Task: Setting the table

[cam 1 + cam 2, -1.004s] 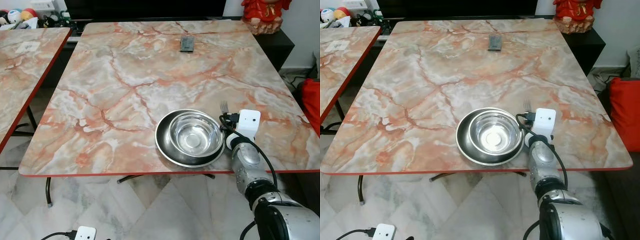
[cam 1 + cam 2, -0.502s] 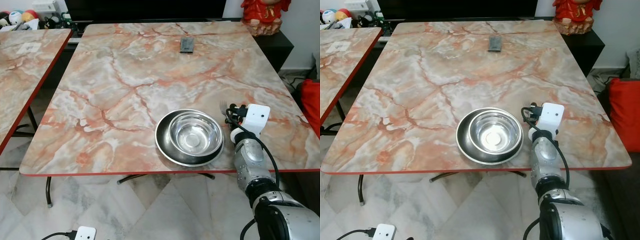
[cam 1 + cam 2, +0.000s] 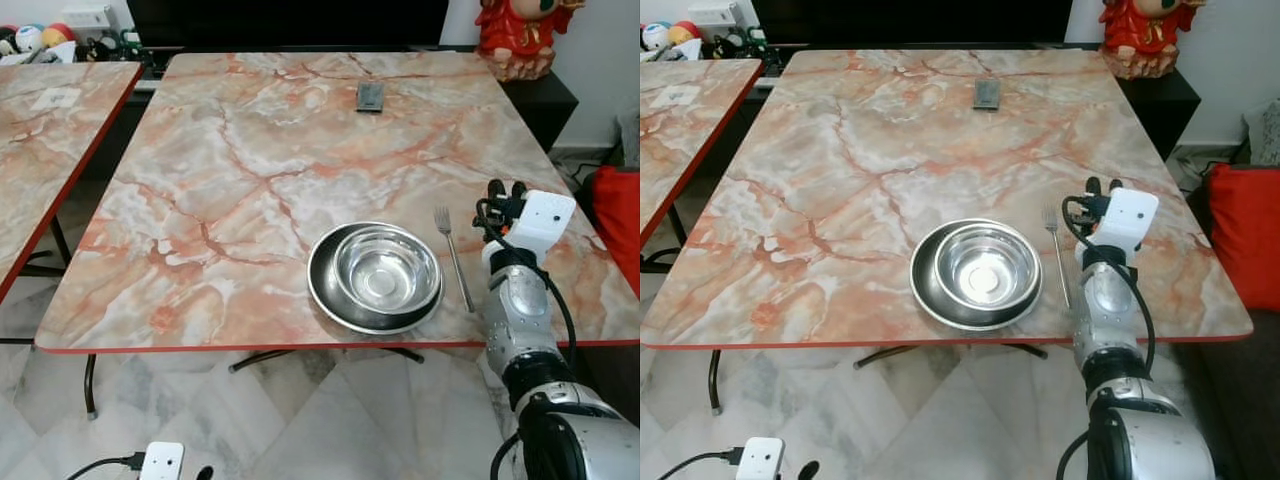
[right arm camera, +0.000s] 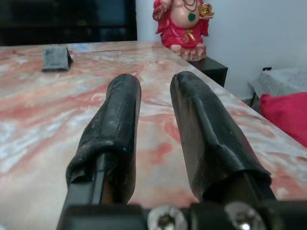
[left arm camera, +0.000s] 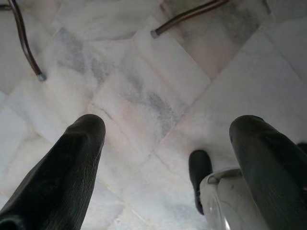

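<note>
Marble table (image 3: 250, 170) carries the steel bowl (image 3: 387, 268) on its dark plate (image 3: 325, 285); the fork (image 3: 454, 258) lies flat between plate and right gripper (image 3: 505, 191), whose fingers stand narrowly apart, empty; left gripper (image 5: 168, 139) hangs spread over floor tiles

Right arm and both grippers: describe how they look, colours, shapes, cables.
The right arm is made of rounded silver segments, with a white box-shaped camera housing at the wrist and a black cable looping alongside. The right gripper has two long black fingers with a matte, slightly wrinkled covering, on a dark base with silver screws. The left gripper has the same black tapering fingers.
</note>
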You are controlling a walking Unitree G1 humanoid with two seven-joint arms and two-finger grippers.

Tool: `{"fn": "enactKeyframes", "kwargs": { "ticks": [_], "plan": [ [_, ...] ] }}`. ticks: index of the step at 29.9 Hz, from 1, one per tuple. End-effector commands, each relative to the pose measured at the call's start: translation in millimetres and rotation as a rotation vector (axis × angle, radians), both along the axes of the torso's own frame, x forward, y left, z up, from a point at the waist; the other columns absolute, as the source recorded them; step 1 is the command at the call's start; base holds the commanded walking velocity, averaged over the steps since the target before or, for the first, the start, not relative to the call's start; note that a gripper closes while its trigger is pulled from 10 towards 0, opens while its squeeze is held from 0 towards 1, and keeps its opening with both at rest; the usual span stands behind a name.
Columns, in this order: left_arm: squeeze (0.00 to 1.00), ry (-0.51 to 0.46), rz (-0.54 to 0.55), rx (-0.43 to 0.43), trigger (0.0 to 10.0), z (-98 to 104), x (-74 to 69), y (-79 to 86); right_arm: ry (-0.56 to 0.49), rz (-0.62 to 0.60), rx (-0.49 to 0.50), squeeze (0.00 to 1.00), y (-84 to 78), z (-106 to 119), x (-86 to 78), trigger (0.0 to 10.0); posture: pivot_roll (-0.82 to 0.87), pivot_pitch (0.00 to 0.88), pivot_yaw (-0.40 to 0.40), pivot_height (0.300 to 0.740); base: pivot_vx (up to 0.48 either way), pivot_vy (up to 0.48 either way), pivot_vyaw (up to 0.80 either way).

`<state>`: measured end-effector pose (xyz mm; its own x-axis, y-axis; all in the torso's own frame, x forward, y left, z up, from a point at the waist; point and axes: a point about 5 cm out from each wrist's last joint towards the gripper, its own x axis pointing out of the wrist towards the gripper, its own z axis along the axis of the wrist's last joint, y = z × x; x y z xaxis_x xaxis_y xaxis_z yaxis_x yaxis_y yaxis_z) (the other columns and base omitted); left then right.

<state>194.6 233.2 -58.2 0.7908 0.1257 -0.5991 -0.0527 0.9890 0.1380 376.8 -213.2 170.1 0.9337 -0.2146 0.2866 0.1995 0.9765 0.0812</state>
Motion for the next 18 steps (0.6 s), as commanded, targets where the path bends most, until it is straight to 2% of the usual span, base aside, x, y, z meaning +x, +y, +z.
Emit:
{"fn": "enactKeyframes", "kwargs": {
  "ticks": [1,5,11,16,18],
  "plan": [
    [0.00,0.047,0.025,-0.003,10.0,-6.3,-9.8,1.7,-0.037,-0.016,-0.020,0.00,-5.4,5.9,-2.3,10.0,0.06,0.086,-0.015,0.740,0.000,0.000,0.00],
    [0.00,0.050,0.033,-0.006,10.0,-6.2,-8.2,1.1,-0.068,-0.077,-0.041,0.00,-16.2,4.9,-10.9,10.0,0.04,0.062,-0.012,0.740,0.000,0.000,0.00],
    [0.00,0.065,0.031,-0.002,10.0,-7.4,-9.2,1.3,-0.093,-0.129,-0.048,0.00,-19.9,-1.9,-24.0,10.0,0.02,0.043,-0.005,0.740,0.000,0.000,0.00],
    [0.00,0.075,0.041,-0.004,10.0,-8.3,-10.4,1.6,-0.055,-0.095,-0.036,0.00,-7.4,-22.3,-37.6,10.0,0.01,0.029,-0.004,0.740,0.000,0.000,0.00],
    [0.00,0.081,0.045,-0.004,10.0,-9.0,-11.3,1.7,-0.022,-0.031,-0.068,0.00,3.4,-32.7,-43.0,10.0,0.02,0.025,-0.005,0.740,0.000,0.429,0.00]
  ]
}}
